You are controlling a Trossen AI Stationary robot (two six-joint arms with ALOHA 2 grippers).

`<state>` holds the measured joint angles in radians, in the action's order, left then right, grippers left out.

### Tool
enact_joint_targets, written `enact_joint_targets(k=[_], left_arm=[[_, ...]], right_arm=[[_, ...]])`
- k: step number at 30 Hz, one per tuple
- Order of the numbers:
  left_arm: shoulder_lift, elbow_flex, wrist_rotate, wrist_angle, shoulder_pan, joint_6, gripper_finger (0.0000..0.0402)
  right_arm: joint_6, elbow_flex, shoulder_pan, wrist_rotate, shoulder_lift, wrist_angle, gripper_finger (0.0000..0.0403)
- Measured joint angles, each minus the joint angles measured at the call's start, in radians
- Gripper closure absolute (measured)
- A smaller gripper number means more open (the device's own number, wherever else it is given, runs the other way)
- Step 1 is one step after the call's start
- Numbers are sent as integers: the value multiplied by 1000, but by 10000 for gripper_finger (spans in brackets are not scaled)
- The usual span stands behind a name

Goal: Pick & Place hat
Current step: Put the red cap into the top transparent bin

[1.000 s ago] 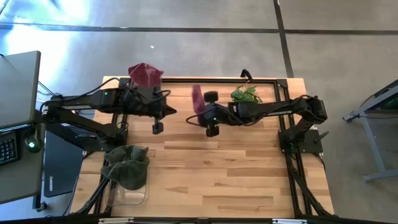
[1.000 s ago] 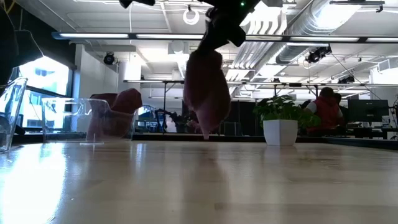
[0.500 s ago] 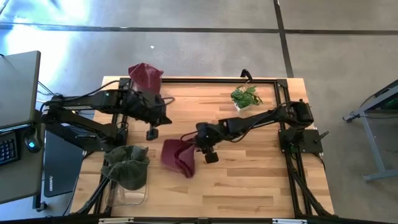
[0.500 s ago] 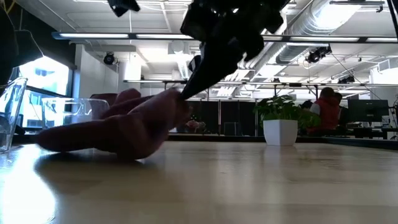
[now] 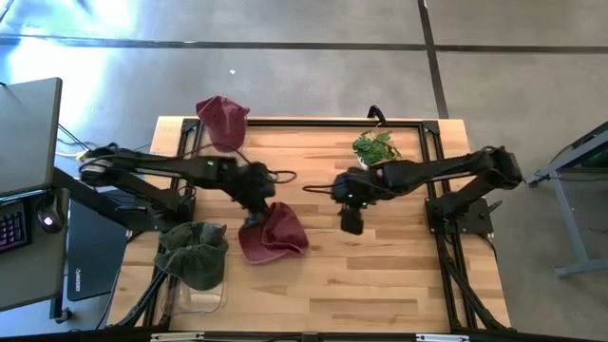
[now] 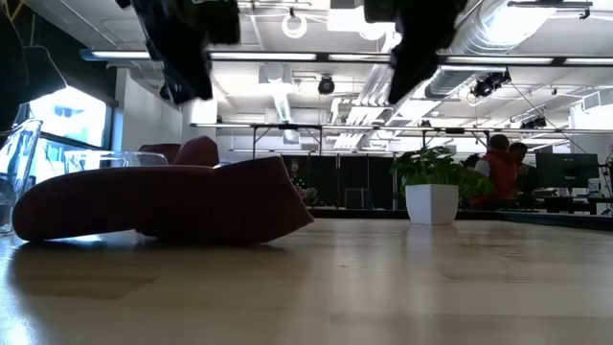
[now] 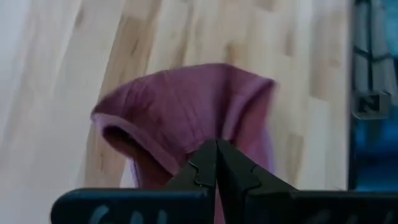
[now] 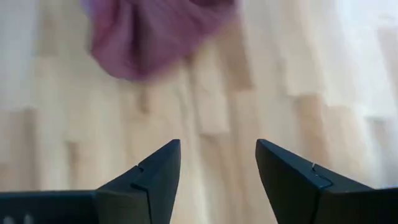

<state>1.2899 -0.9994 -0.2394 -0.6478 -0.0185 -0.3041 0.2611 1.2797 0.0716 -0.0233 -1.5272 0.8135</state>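
A letter N is legible. The maroon hat (image 5: 273,234) lies flat beside the green hat (image 5: 194,255). Left gripper (image 5: 255,219) is pinched closed above it; right gripper (image 5: 351,222) is spread, empty.

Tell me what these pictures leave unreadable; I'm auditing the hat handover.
- Left gripper: its shut fingers meet at the maroon cloth hat, but the left wrist view cannot show whether fabric is pinched.
- Green hat: the clear bin beneath is mostly covered in the high view.
- Right gripper: open; the hat beyond is blurred in its wrist view.
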Motion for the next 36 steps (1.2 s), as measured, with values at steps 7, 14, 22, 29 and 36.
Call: enact_joint_targets(k=[7,14,22,29,36], left_arm=[[212,14,86,123,-1,-231,401],[233,12,61,350,-1,-365,358],[278,10,272,203,-28,-382,218],[379,11,236,121,-27,-390,171],[418,-6,205,54,-28,-463,218]], right_arm=[[-5,0,9,-164,121,158,222],[-32,0,7,-246,220,178,239],[-37,0,7,-263,265,180,251],[-24,0,8,-242,265,186,252],[4,0,8,-237,265,183,252]])
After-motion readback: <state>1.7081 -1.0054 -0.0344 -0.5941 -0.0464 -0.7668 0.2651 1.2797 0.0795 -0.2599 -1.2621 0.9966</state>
